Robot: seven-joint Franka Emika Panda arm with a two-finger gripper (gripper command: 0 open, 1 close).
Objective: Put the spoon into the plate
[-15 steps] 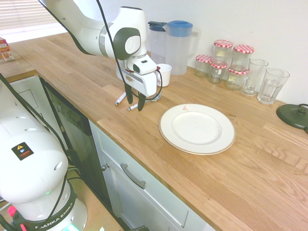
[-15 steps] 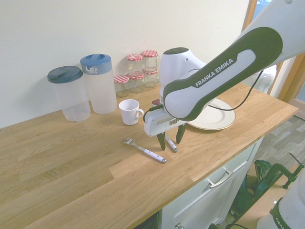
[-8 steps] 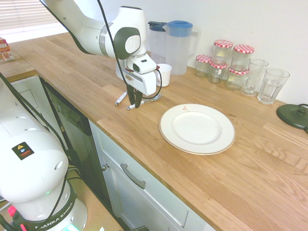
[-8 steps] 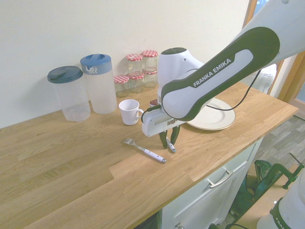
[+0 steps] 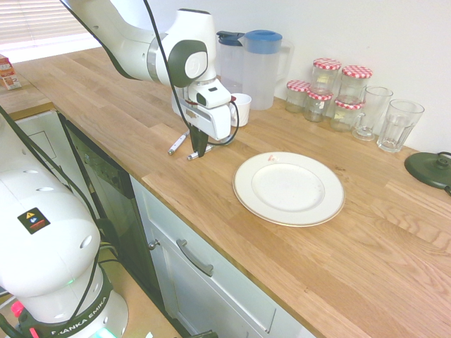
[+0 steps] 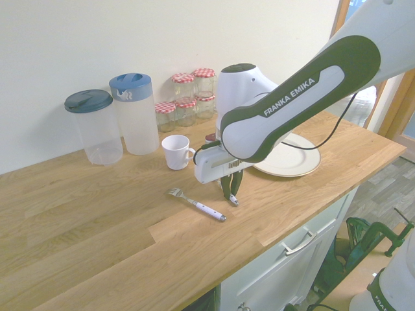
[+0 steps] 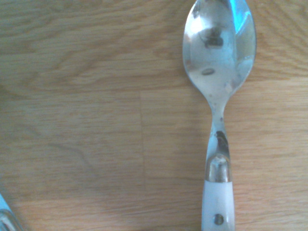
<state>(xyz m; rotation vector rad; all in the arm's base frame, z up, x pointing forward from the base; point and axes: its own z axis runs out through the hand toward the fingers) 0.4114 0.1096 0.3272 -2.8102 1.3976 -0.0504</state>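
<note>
In the first exterior view, the spoon (image 7: 219,57) lies on the counter (image 5: 282,260), left of the frame's centre, its white handle pinched between the gripper's (image 5: 199,154) fingertips. The plate (image 5: 289,189) sits right of centre; the fork (image 6: 198,205) lies beside the spoon, and a white mug (image 5: 240,109) stands upper centre.

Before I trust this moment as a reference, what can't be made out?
- Spoon's handle end: cut off by the wrist view's bottom edge.
- Plate's near-arm rim: hidden behind the arm, second exterior view.
- Fork's tines: out of the wrist view.
- Jar labels: too small, first exterior view.
</note>
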